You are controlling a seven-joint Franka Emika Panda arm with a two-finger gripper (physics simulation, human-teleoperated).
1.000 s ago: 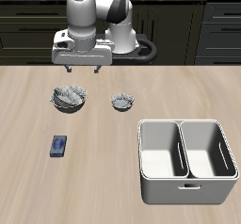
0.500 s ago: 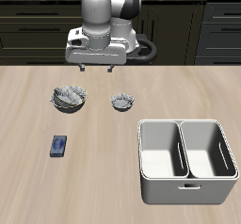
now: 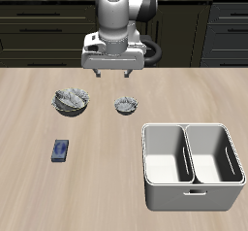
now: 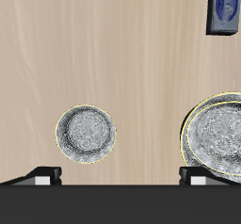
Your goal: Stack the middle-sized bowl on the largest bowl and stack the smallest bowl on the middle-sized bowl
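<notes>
The smallest bowl (image 3: 126, 105) stands alone on the table, grey-white with a wavy rim; it also shows in the wrist view (image 4: 87, 134). Beside it stands a wider bowl shape (image 3: 73, 100). It looks like the middle-sized bowl (image 4: 222, 141) nested in the largest bowl (image 4: 191, 124), though I cannot separate the two clearly. My gripper (image 3: 114, 77) hangs open and empty, above and a little behind the smallest bowl. Its fingertips (image 4: 42, 175) show in the wrist view, spread wide with nothing between them.
A small blue object (image 3: 61, 150) lies nearer the table's front edge than the bowl stack; it also shows in the wrist view (image 4: 226, 7). A white two-compartment bin (image 3: 191, 166) stands near the front edge. Dark cabinets run behind the robot.
My gripper has moved sideways from above the bowl stack to above and behind the smallest bowl. It stays open and empty. The bowls have not moved.
</notes>
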